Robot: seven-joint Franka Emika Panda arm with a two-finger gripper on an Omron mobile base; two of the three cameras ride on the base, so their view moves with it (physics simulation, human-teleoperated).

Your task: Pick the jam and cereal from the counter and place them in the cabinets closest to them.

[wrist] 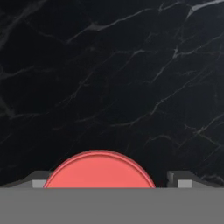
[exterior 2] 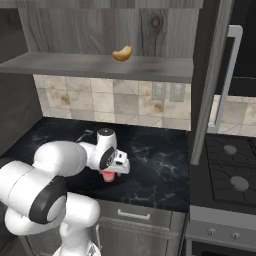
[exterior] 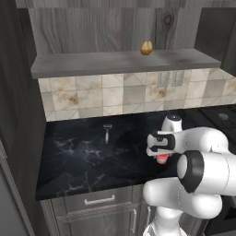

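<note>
Directly below the open pincer (wrist: 111, 183) sits the jam (wrist: 99, 170).

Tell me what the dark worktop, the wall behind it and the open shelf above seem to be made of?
Counter: looks like polished black marble, going by the thin pale veins. Wall: apparently glazed stone or ceramic tiles, beige and mottled, with visible grout lines. Shelf: seemingly matte grey wood, with grain and a knot on the panel behind it.

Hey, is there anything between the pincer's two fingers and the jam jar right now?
No. In the hand view the jam sits between the open pincer's fingers, with only bare black counter around it.
</note>
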